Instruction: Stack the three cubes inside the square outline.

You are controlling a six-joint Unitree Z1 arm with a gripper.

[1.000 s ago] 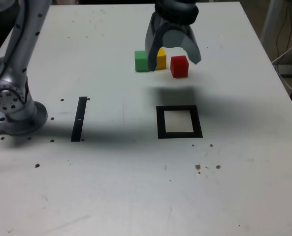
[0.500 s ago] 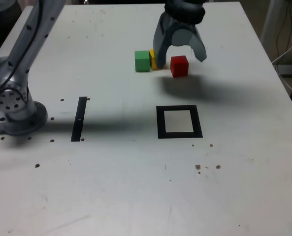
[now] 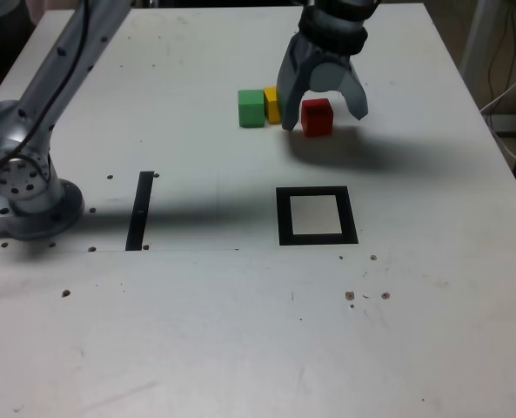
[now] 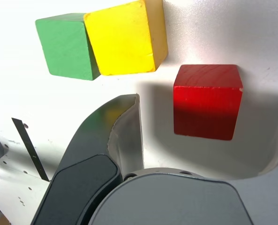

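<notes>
At the far side of the table [image 3: 240,331], I see my arm [image 3: 57,78] reaching from its base at the exterior view's left, up and across, with the gripper [image 3: 323,109] pointed down over the cubes. Its jaws are spread wide, one on each side of the red cube [image 3: 317,117] and neither touching it in the wrist view; the fingertips sit low, close to the tabletop. I count three cubes, one of each colour, in a rough row running left to right in the exterior view: the green cube [image 3: 251,108], then the yellow cube [image 3: 272,104] right against it, then the red one set a little apart and slightly nearer. In the wrist view the red cube sits square between the jaws, while the yellow one is turned a little against the green. There is one square outline [image 3: 317,216], nearer than the cubes and well apart from them, its pale centre bare. One narrow black strip [image 3: 140,210] lies to its left, its long axis running near to far.
</notes>
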